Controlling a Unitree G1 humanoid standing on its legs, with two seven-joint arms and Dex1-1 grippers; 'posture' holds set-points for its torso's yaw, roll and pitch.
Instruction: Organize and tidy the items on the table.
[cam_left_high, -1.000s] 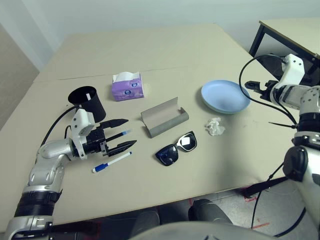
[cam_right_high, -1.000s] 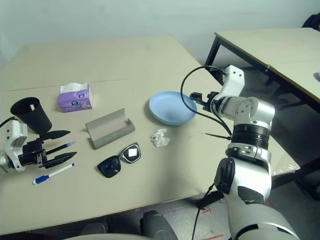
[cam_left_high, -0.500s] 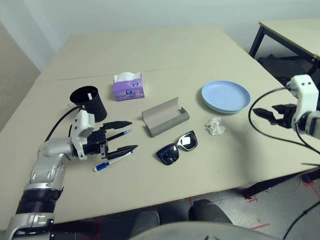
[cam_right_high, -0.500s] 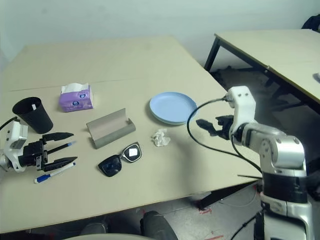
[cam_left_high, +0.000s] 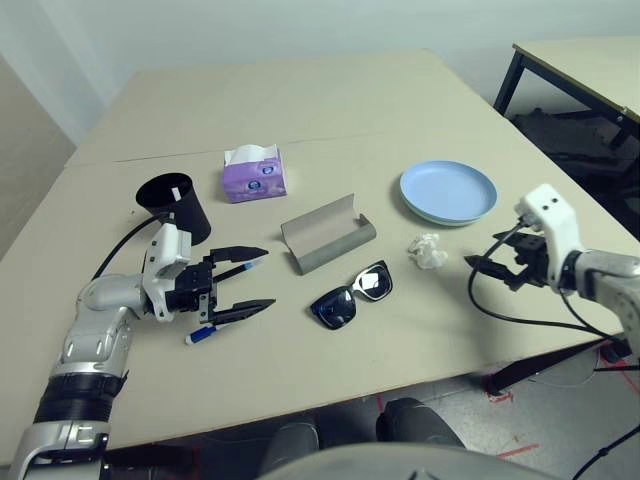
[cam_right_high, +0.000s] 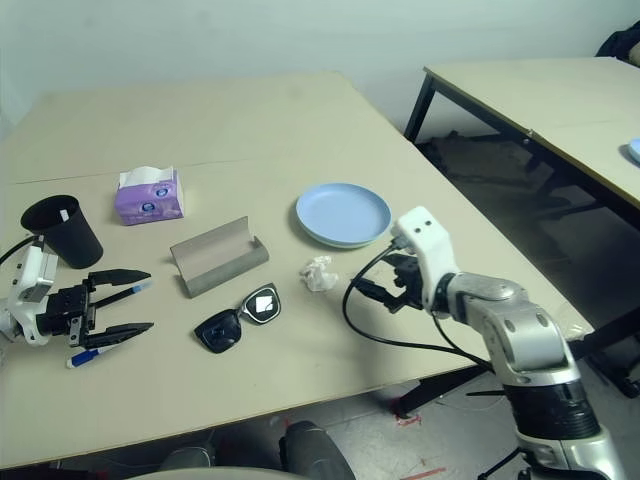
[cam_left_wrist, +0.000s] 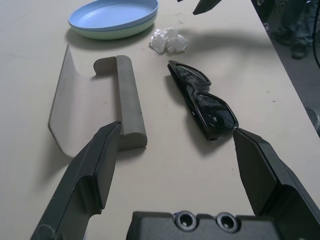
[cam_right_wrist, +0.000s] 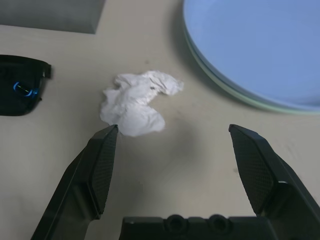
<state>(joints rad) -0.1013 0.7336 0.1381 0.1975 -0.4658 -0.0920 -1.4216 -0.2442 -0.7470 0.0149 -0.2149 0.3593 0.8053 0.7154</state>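
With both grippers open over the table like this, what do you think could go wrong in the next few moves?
The right gripper points at the tissue wad, which lies close to the stacked plates; a wide, off-centre close might nudge the wad away or clip the plate rim.

The left gripper hangs open over the pens, with the black cup near its wrist; swinging that arm might tip the cup or roll the pens.

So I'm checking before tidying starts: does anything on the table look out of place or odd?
A crumpled tissue wad lies loose on the table, between the stacked plates and the sunglasses. The glasses case sits open and empty, with the sunglasses beside it rather than inside. Nothing looks spilled or broken.
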